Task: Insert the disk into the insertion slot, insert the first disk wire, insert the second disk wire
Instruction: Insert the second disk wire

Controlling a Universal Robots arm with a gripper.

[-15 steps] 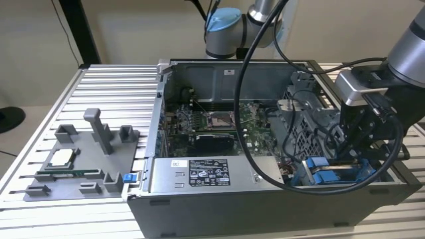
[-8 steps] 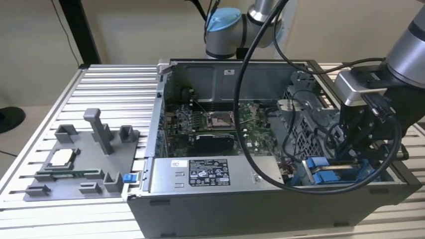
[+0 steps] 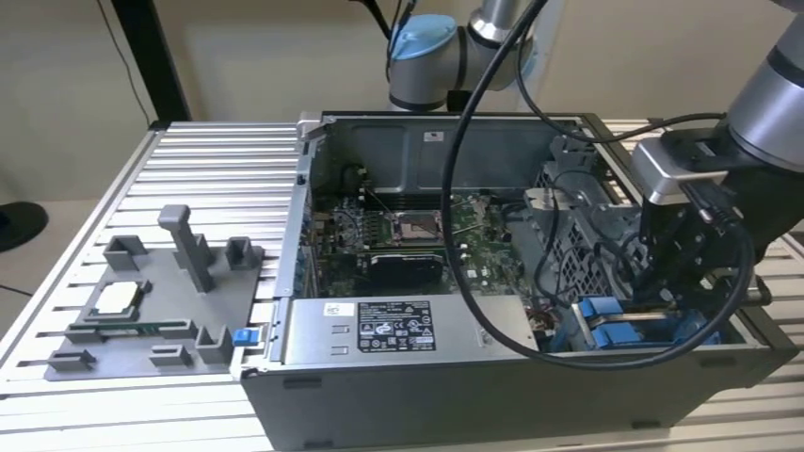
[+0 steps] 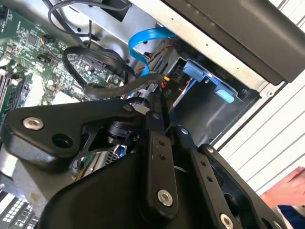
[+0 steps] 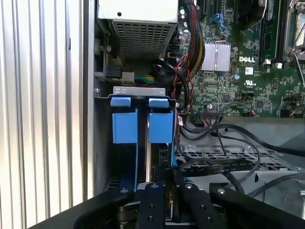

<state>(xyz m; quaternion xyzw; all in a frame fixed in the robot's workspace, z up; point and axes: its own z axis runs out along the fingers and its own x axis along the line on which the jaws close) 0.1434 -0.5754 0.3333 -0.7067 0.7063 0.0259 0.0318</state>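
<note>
The insertion slot (image 5: 139, 90) is a grey metal bay at the case's near corner, at the exterior view's right (image 3: 616, 325). Two blue carrier frames stand in it side by side, and the disk (image 5: 159, 126) sits edge-on inside with its blue tabs up (image 4: 202, 72). My gripper (image 5: 169, 186) hangs just over the bay's open end (image 3: 666, 282). In the second wrist view the gripper (image 4: 159, 106) is shut on the black connector of a disk wire (image 4: 164, 89), whose dark cable trails toward the motherboard. A blue flat cable (image 4: 143, 40) loops nearby.
The grey power supply box (image 3: 377, 330) lies beside the bay, the motherboard (image 3: 402, 235) beyond it. A perforated cage (image 3: 590, 235) and loose black cables (image 5: 228, 164) crowd the arm. A grey fixture tray (image 3: 164, 311) sits on the ribbed table. A person's hand (image 4: 286, 188) shows outside the case.
</note>
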